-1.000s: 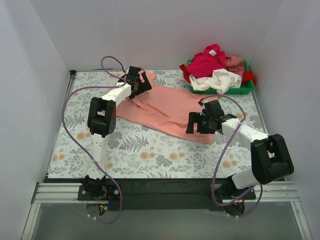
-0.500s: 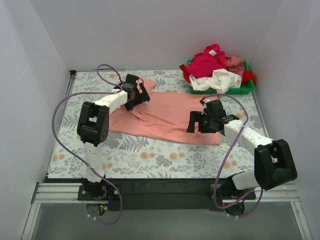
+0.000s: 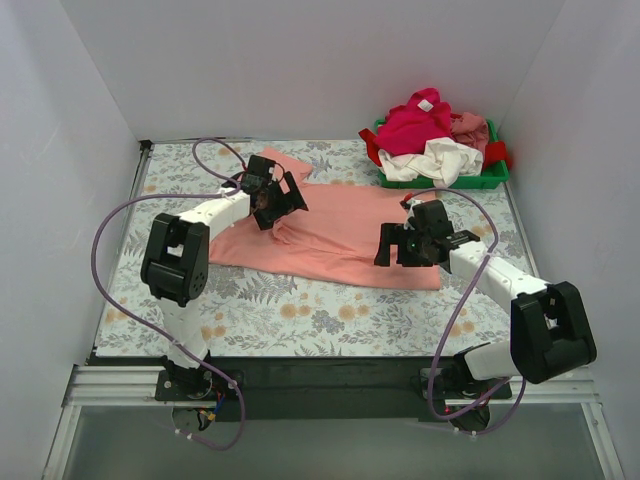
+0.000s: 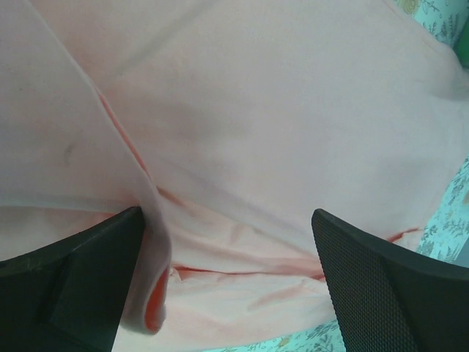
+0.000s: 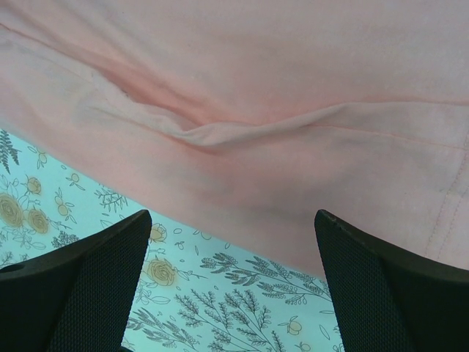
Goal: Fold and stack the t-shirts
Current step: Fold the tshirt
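Observation:
The salmon-pink t-shirt (image 3: 340, 235) lies spread across the middle of the floral table cover, with a sleeve reaching toward the back left. My left gripper (image 3: 278, 200) hangs over its upper left part. In the left wrist view (image 4: 226, 216) the jaws stand wide apart, and a raised fold of the shirt (image 4: 278, 132) drapes against the left finger (image 4: 80, 271). My right gripper (image 3: 395, 245) is open and empty over the shirt's near right edge; in the right wrist view (image 5: 233, 216) the shirt's hem (image 5: 293, 73) lies just beyond the fingertips.
A green tray (image 3: 495, 180) at the back right holds a pile of magenta (image 3: 415, 120), white (image 3: 440, 160), red (image 3: 372, 148) and dusty pink (image 3: 470, 125) shirts. White walls close in the left, back and right. A black rail runs along the near edge.
The shirt went from a slanted, partly lifted strip to lying flatter and wider. My left gripper moved nearer and to the right and its elbow swung left. My right gripper barely moved.

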Controlling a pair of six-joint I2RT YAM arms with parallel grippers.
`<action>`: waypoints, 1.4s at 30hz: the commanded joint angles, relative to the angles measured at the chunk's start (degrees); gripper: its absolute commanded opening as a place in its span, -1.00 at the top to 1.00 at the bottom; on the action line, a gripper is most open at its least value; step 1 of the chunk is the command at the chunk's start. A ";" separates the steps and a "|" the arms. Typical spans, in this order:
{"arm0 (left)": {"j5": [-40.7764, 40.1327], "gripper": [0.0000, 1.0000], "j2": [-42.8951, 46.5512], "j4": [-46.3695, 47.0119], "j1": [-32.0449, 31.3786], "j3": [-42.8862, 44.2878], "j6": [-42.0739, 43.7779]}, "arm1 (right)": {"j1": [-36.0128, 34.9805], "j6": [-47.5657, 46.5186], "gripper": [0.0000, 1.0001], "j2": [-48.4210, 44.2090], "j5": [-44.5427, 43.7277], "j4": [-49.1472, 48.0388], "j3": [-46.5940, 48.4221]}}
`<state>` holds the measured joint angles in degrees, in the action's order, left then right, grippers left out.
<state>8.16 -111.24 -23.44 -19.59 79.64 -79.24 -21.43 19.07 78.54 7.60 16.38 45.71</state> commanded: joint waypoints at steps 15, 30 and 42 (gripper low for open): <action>-11.32 -0.94 -4.61 -2.30 -0.18 11.07 -6.19 | 0.16 -0.96 -0.97 -4.45 -3.02 0.40 -1.06; -20.58 -0.95 13.94 -0.22 4.72 -11.49 -7.86 | -13.15 -3.42 -0.97 -2.71 3.13 -4.16 5.14; -9.37 -0.95 19.30 9.12 16.52 -30.58 -12.07 | -24.09 -0.53 -0.97 34.55 18.51 -10.23 44.70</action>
<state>-1.39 -94.67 -14.17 -3.03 52.34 -89.56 -44.42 17.82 107.66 21.23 9.34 82.30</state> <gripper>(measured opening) 0.970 0.984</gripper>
